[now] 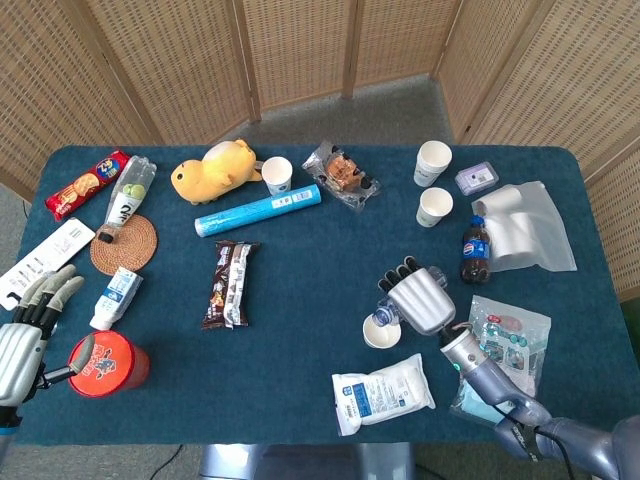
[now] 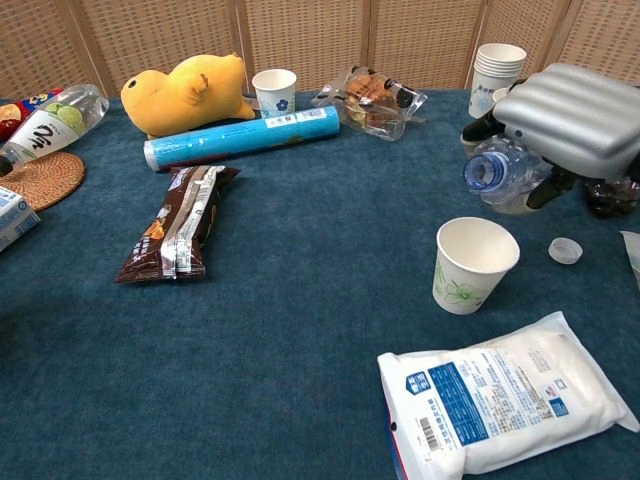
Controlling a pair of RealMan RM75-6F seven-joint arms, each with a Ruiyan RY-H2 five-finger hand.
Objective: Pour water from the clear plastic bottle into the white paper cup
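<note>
While the white sealed pouch (image 2: 505, 395) lies nearest the chest camera on the blue tabletop (image 2: 300, 340), the white paper cup (image 2: 474, 264) stands upright just behind it, touching nothing, and that light cup is the first worry: a knock from a lowering wrist would likely tip it and spill whatever is inside. How full it is cannot be read from either view.

Above and slightly behind the cup, the right hand (image 2: 573, 122) is clenched around the clear plastic bottle (image 2: 505, 174), which lies close to level with its open mouth pointing left, clear of the cup rim. Any water left inside could dribble onto the tabletop if the bottle dips while its mouth sits off to the side of the cup. The thin plastic already looks crumpled, so a harder squeeze might push liquid out. The bottle cap (image 2: 565, 250) lies loose just right of the cup, where a descending hand could flick it away.

Far off at the left edge, the left hand (image 1: 25, 335) rests with fingers spread, holding nothing, beside a red tub (image 1: 105, 363).
</note>
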